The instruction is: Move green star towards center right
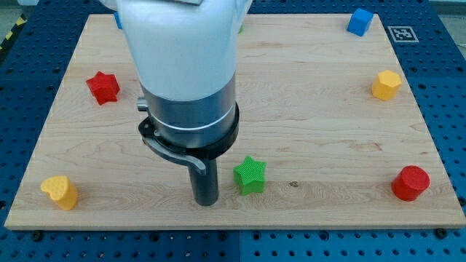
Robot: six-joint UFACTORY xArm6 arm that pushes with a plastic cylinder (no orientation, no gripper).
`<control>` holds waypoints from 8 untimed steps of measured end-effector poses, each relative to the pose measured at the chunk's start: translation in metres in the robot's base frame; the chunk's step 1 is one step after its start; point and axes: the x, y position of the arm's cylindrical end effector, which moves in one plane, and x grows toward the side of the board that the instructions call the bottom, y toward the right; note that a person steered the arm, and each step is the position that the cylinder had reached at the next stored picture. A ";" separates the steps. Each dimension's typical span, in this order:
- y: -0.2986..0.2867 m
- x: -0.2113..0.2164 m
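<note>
The green star (250, 175) lies on the wooden board (320, 109), below its middle. My tip (205, 201) stands just to the view's left of the star, a small gap between them, slightly lower in the view. The arm's white and grey body rises above the rod and hides the board's upper middle left.
A red star (103, 87) lies at the left. A yellow block (60, 192) lies at the bottom left. A blue cube (360, 22) lies at the top right, a yellow hexagonal block (386, 85) at the right, a red cylinder (411, 183) at the bottom right.
</note>
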 end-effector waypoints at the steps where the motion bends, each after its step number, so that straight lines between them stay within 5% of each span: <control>1: 0.025 -0.015; 4: 0.106 -0.034; 8: 0.123 0.001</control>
